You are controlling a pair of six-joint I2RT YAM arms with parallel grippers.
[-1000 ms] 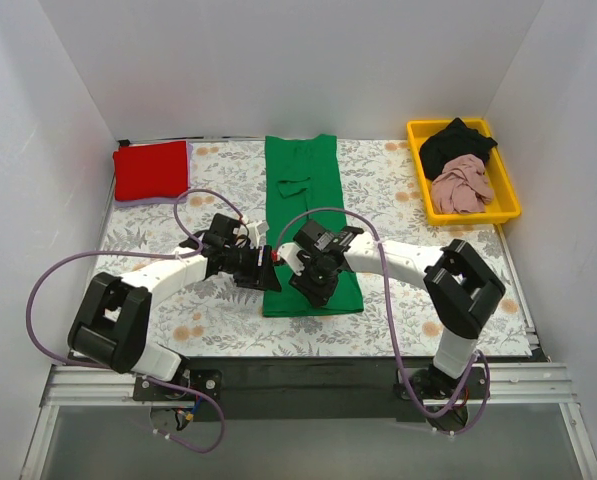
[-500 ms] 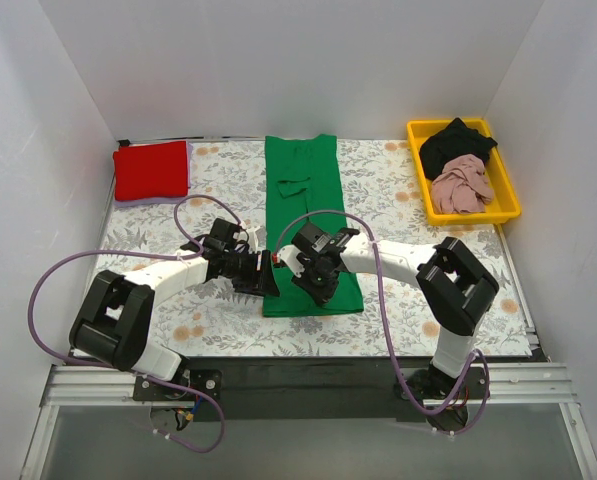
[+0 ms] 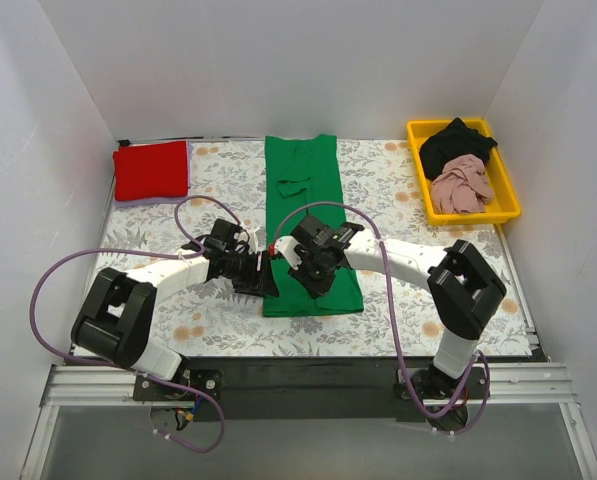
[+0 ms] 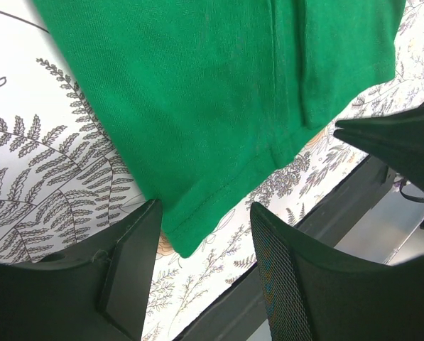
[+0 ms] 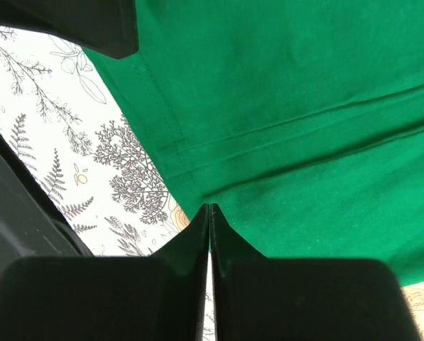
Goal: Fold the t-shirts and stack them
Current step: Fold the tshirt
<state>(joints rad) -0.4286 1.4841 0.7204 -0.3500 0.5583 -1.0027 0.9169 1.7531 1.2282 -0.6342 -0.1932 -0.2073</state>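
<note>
A bright green t-shirt lies folded into a long strip down the middle of the table. My left gripper is open at its near left corner. In the left wrist view that corner lies between the open fingers. My right gripper is close beside it over the middle of the shirt's near edge. In the right wrist view it is shut, with its tips pinched on the green hem. A folded red t-shirt lies at the back left. Black and pink t-shirts lie crumpled in the tray.
A yellow tray stands at the back right. A grey-and-orange floral cloth covers the table. White walls close in the left, back and right. Purple cables loop from both arms. The table's dark front edge runs near the left gripper.
My right gripper has moved a little up and to the left over the middle of the shirt's near edge. My left gripper has shifted slightly and stays at the near left corner.
</note>
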